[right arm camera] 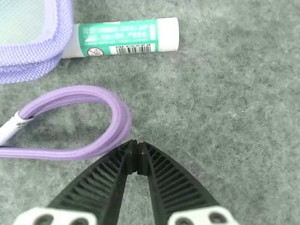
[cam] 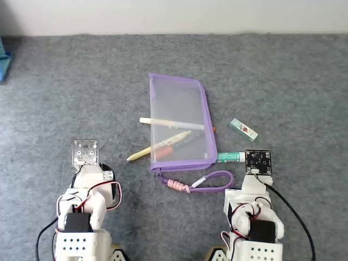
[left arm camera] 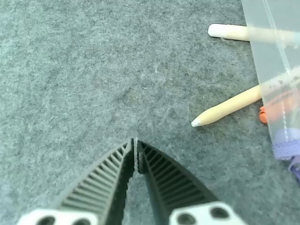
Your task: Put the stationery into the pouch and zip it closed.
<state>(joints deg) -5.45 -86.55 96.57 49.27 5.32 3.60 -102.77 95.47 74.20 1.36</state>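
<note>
Centrally on the grey felt worktop (cam: 283, 81), the floppy translucent purple-edged pouch (cam: 179, 109) is overlapping light, stiff cream pens (cam: 140, 154); left tool (left arm camera: 135, 152) and right tool (right arm camera: 136, 157) are sitting closed, empty. Mid-shaft gripping is seeming safest.

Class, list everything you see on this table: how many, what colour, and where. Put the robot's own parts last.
pouch: one, clear with purple edging, mid-table
strap: one, purple with pink knot, at the pouch's near end
cream pen: one, cream, jutting from the pouch's left side
yellow pen: one, yellow, nearer the arms, jutting likewise
orange marker: one, orange, seen through the pouch
glue stick: one, green and white, at the pouch's right corner
eraser: one, green, right of the pouch
mat: one, grey, underneath
left gripper: one, black, shut
right gripper: one, black, shut, by the strap
</note>
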